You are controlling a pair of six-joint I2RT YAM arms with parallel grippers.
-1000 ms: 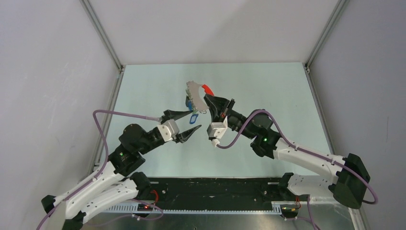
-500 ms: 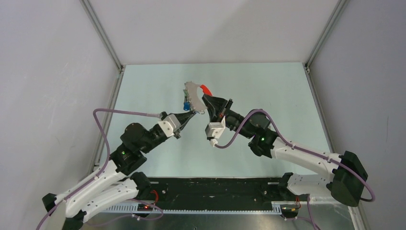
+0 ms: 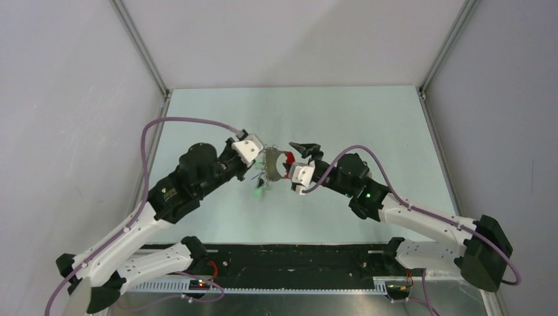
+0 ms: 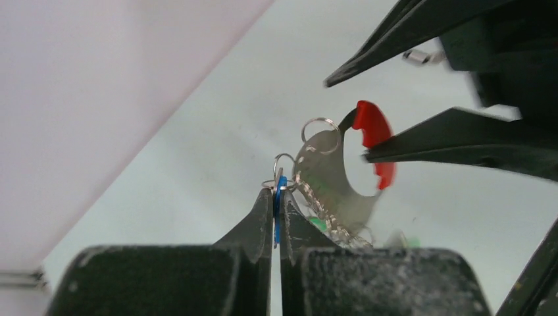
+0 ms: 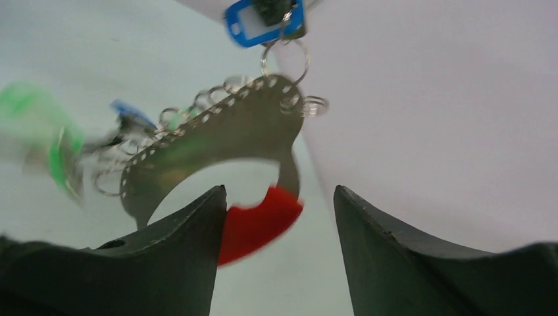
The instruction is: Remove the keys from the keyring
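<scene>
While both arms converge above the middle of the tabletop (image 3: 368,118), treat the layout as one line from your left arm (image 3: 184,184) through the load to your right arm (image 3: 408,210). The left claw (image 4: 277,194) is clamped shut on a blue-capped key (image 4: 278,214). The right claw (image 5: 279,194) stands wide open and grips nothing. The keyring (image 4: 326,174), a crescent metal plate, appears to hang clear of the tabletop, between the two claws and just right of the left one. Its long axis runs front to back, across the line between the claws. The red band (image 4: 375,128) sits on its right side, inside the gap of the right claw. Contact with the nearer finger cannot be confirmed. The left arm is the nearer one, since it already holds a key. The coming move probably depends on the right claw closing on the red band so that the key can be drawn away. The right wrist view shows the green-capped keys (image 5: 56,145), blurred. Only the left wrist view shows the grip edge-on, with the small split ring (image 4: 284,161) just above the fingertips.
</scene>
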